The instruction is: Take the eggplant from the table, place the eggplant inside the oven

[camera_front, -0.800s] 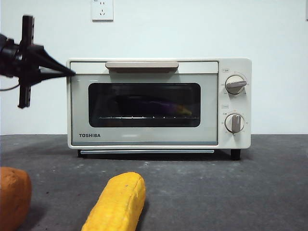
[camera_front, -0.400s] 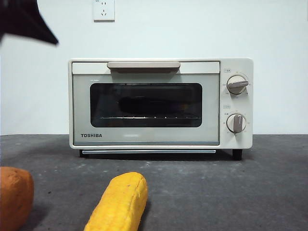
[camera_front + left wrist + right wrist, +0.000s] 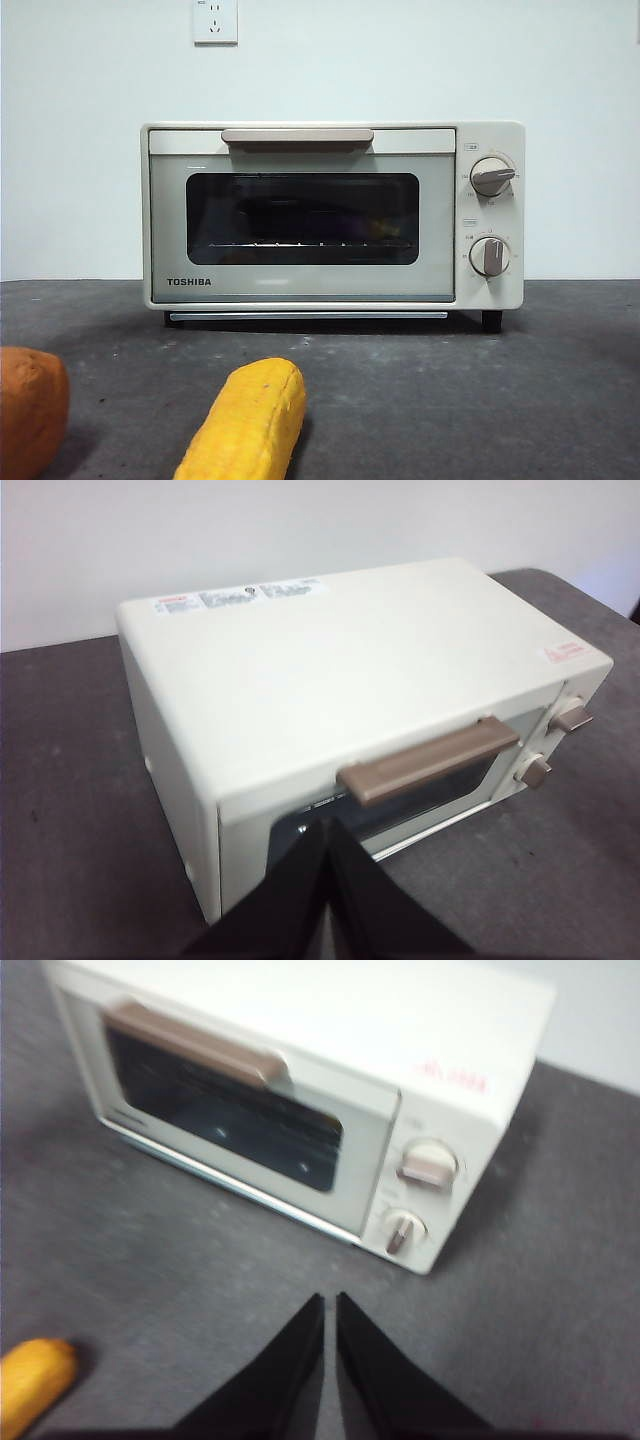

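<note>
The cream-white oven (image 3: 300,285) stands at the back of the table (image 3: 450,400) with its door closed. Behind the dark glass, the eggplant (image 3: 325,215) shows only dimly as a long dark shape on the wire rack. Neither arm appears in the front view. In the left wrist view, my left gripper (image 3: 328,825) hangs shut and holds nothing, above and in front of the oven (image 3: 340,670) near its handle end. My right gripper (image 3: 330,1300) is also shut and holds nothing, over the table in front of the oven's (image 3: 300,1010) knob side.
A yellow corn-shaped item (image 3: 245,425) lies on the table near the front edge, also seen as a yellow corn-shaped item (image 3: 35,1380) in the right wrist view. An orange lump (image 3: 30,405) sits at the front left. A white wall stands behind the oven.
The dark arm at the oven's upper left corner rose toward the top left and has left the front view. The oven and the items on the table have not moved.
</note>
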Robot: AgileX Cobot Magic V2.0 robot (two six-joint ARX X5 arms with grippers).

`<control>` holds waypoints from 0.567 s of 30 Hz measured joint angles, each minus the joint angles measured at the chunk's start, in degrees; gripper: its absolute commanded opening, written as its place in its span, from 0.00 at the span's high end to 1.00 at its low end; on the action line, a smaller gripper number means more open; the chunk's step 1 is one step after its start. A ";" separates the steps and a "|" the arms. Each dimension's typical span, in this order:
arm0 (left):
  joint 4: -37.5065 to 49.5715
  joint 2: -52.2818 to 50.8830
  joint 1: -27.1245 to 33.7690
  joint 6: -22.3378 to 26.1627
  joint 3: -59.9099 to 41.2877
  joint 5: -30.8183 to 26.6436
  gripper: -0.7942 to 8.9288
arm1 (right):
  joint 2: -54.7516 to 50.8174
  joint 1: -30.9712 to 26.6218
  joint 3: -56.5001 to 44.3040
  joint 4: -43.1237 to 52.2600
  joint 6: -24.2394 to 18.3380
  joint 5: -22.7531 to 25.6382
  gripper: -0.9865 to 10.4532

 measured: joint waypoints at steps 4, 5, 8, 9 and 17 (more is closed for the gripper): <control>3.63 -9.31 -5.49 -2.27 -11.45 -7.67 0.91 | 0.07 -4.42 -7.48 7.58 -0.04 -2.32 0.91; 4.33 -11.74 -6.88 -2.75 -14.14 -9.51 0.91 | -0.26 -5.77 -9.77 10.62 -0.13 -3.17 0.91; 5.68 -16.76 -9.20 -3.58 -18.93 -12.22 0.91 | -1.44 -8.57 -14.64 18.32 -0.87 -3.41 0.91; 5.66 -17.64 -9.51 -3.89 -19.58 -12.39 0.91 | -1.70 -9.38 -15.89 20.96 -1.29 -3.41 0.91; 3.89 -18.40 -10.10 -5.73 -19.76 -12.41 0.91 | -1.25 -10.69 -17.40 25.03 -2.19 -2.86 0.91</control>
